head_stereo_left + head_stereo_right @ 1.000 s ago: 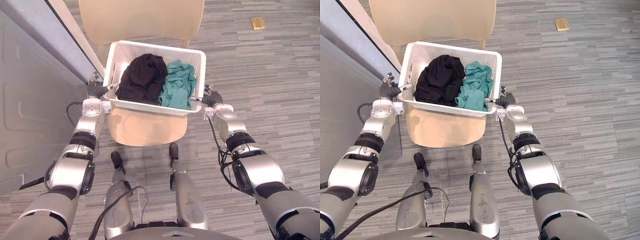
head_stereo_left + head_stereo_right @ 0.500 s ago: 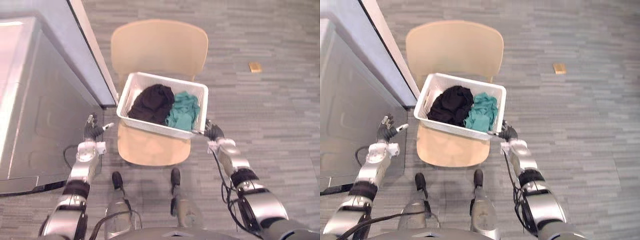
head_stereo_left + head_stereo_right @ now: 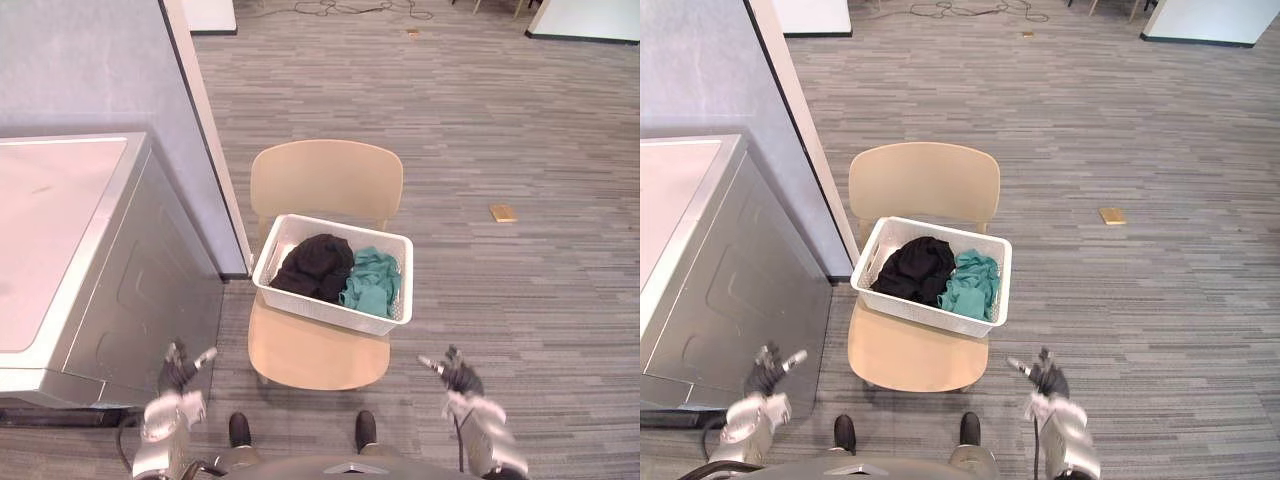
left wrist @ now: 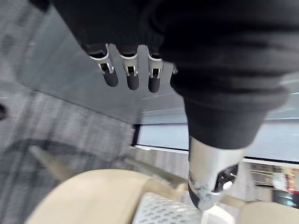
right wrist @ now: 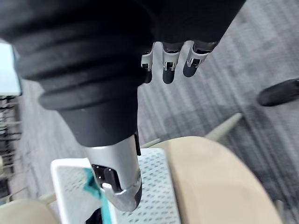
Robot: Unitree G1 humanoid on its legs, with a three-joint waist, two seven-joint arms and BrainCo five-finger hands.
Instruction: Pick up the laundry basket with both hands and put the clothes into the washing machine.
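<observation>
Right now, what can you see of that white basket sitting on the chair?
The laundry basket is a white rectangular tub, plastic by its look, with finely perforated walls. It stands upright on the seat of a pale wooden chair, turned slightly askew. Inside lie a crumpled black garment on the robot's left and a teal garment on the right. The left hand and right hand are both apart from it.

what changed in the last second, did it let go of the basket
Yes. A second ago both hands were at the two ends of the basket. Now the left hand and the right hand are drawn back toward the robot, open and empty, clear of it. The camera has moved too and takes in more of the room. The basket stays on the chair, with the black clothes and teal clothes inside.
</observation>
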